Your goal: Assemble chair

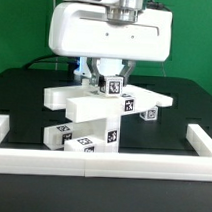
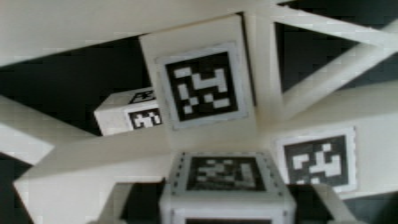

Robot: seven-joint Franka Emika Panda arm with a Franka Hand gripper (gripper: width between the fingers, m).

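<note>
The chair is a heap of white tagged parts in the middle of the black table. In the exterior view my gripper hangs straight down over the heap's back edge. It is shut on a small white tagged block that sits against a long bar. The wrist view shows this block squeezed between my dark fingers. Beyond it lie a slanted panel with a large tag and another tagged part. A small cube sits at the heap's right end in the exterior view.
A long white border rail runs along the table's front, with side rails on the exterior view's left and right. Two short tagged pieces lie low at the heap's front, close to the front rail.
</note>
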